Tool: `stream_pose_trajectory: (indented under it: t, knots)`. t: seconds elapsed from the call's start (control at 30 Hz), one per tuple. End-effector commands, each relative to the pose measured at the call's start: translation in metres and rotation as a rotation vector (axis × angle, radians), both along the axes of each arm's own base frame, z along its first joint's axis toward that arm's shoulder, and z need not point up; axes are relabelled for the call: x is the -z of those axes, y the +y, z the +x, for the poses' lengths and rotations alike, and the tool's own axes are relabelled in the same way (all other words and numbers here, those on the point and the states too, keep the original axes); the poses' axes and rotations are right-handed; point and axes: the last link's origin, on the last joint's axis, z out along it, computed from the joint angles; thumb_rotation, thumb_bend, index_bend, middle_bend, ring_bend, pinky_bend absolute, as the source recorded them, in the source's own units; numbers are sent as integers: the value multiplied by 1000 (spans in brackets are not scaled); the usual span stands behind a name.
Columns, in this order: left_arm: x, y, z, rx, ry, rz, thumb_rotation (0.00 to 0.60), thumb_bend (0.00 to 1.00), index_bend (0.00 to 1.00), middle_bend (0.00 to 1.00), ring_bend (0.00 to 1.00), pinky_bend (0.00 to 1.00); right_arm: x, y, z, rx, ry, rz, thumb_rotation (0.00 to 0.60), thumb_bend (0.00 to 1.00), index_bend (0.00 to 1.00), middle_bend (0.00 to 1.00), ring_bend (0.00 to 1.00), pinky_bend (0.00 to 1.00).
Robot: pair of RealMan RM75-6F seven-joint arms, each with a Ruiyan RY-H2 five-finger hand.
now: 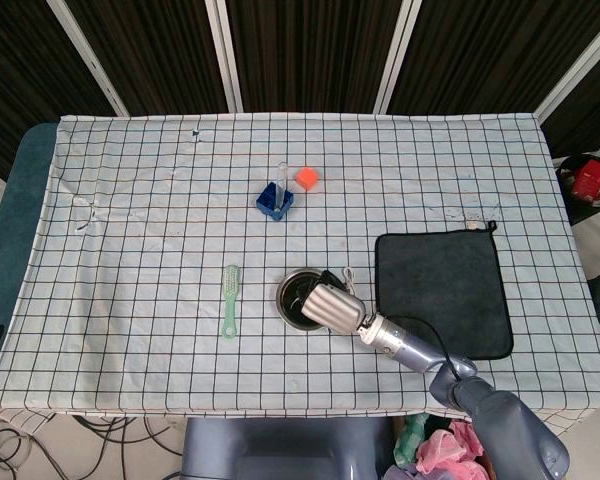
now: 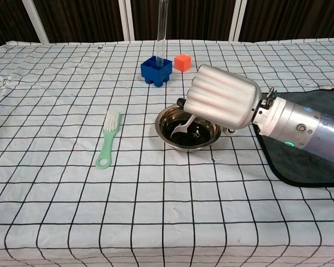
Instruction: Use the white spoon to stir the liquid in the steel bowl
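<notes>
Right hand point(image 2: 222, 104) fingers curled tight on the spoon point(image 2: 183, 127), handle hidden in them, its tip angled down into the bowl point(image 2: 187, 132) just below so it reaches the liquid.

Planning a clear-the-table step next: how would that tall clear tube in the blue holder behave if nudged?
Probably tippy: the tube stands tall and thin, upright in a small blue holder, so a high nudge could topple both. It looks like clear glass or plastic, so possibly fragile. Once down, its round shape would likely roll on the cloth.
</notes>
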Motion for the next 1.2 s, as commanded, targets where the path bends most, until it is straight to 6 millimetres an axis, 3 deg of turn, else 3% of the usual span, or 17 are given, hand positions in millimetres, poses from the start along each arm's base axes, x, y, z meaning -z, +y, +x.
stream_pose_trajectory:
  t: [0.03, 0.33, 0.53, 0.87, 1.2]
  knots:
    - [0, 0, 0, -1, -1, -1, 600, 245, 97, 27, 0, 0, 1, -12, 2, 42, -1, -29, 600, 425, 767, 837, 1000, 1000]
    - [-1, 0, -1, -2, 0, -2, 600, 245, 97, 27, 0, 0, -8, -28, -10, 79, 33, -87, 600, 426, 769, 837, 1000, 1000]
    - [0, 0, 0, -4, 3, 1, 600, 244, 97, 27, 0, 0, -17, -27, -19, 63, 47, -89, 600, 425, 772, 837, 1000, 1000]
    - [0, 0, 0, -5, 6, 4, 600, 244, 97, 27, 0, 0, -22, -10, -24, -3, 37, -42, 600, 426, 778, 837, 1000, 1000]
    - [0, 0, 0, -4, 4, 4, 600, 245, 97, 27, 0, 0, -13, 17, -19, -72, 16, 34, 600, 426, 785, 837, 1000, 1000]
